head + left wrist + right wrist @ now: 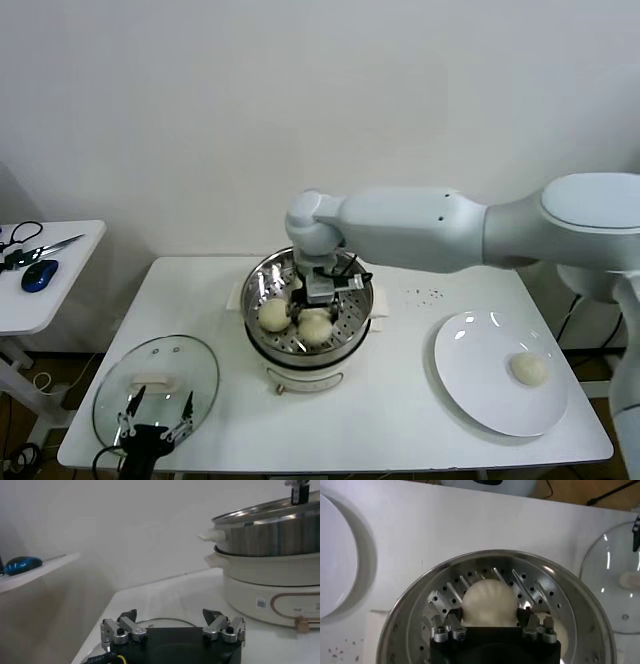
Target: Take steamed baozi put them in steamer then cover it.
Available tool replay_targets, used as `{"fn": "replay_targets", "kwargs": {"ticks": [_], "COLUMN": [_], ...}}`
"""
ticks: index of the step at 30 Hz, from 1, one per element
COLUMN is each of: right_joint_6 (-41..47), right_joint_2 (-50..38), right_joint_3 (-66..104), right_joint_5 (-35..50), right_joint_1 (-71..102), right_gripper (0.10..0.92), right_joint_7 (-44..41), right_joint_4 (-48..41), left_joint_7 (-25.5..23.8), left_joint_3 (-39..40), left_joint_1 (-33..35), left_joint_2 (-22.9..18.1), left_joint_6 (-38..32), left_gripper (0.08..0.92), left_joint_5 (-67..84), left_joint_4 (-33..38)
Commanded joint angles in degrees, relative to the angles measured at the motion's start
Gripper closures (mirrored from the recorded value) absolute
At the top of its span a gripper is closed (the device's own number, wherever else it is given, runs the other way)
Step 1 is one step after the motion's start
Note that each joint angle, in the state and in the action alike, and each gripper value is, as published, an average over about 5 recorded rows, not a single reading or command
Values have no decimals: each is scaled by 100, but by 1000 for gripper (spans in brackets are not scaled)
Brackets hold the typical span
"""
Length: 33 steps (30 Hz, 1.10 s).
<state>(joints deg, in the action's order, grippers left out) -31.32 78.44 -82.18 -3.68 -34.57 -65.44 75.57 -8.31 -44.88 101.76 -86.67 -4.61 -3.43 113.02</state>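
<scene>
right gripper [318, 292] inside the steamer [262, 338] at table centre, fingers around a baozi; two more baozi [273, 316] on the perforated tray. one baozi on the white plate [470, 370] — robot's right. left gripper [155, 412] open over the glass lid [190, 362].

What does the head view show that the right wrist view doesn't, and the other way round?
Only the head view shows the lone bun on the plate, the blue mouse on the side table, and the left gripper open over the glass lid. Only the right wrist view shows the right gripper closed on a bun close up, above the perforated tray. Both show the steamer, lid and plate.
</scene>
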Motion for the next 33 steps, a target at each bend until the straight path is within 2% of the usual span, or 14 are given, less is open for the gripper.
{"fn": "replay_targets", "kwargs": {"ticks": [1, 4, 9, 15, 19, 21, 25, 28, 30, 33], "right_joint_6": [-38, 18, 1, -74, 177, 680, 2660, 3988, 4511, 4805], "right_joint_2": [189, 179, 98, -244, -749, -1096, -1957, -2614, -3070, -3795], "right_joint_3": [-27, -35, 25, 192, 124, -150, -1022, -1229, -1290, -1389], "right_joint_5": [-133, -44, 8, 24, 278, 645, 2289, 3317, 3546, 3152], "right_joint_1": [276, 284, 165, -161, -657, -1020, -1674, -1814, -1835, -1758], "right_gripper": [316, 296, 215, 203, 202, 203, 203, 203, 203, 203], "right_joint_7": [54, 104, 101, 114, 491, 905, 1810, 1894, 1737, 1495], "right_joint_4": [-168, -263, -257, -155, -122, -40, 209, 378, 527, 800], "left_joint_7": [-9, -11, -10, -7, -3, -2, 0, 1, 1, -3], "left_joint_3": [26, 30, 44, 44, 50, 58, 75, 105, 128, 158], "left_joint_1": [-59, -72, -79, -37, 8, 30, 37, 40, 35, 7], "left_joint_2": [-1, 3, 5, 4, 21, 37, 69, 94, 101, 91], "left_joint_6": [23, 26, 40, 32, 23, 23, 20, 16, 17, 22], "left_gripper": [177, 177, 177, 177, 177, 177, 177, 177, 177, 177], "left_joint_5": [-30, -42, -75, -86, -86, -86, -85, -89, -101, -136], "left_joint_4": [-12, -21, -2, 25, 54, 80, 127, 143, 149, 146]}}
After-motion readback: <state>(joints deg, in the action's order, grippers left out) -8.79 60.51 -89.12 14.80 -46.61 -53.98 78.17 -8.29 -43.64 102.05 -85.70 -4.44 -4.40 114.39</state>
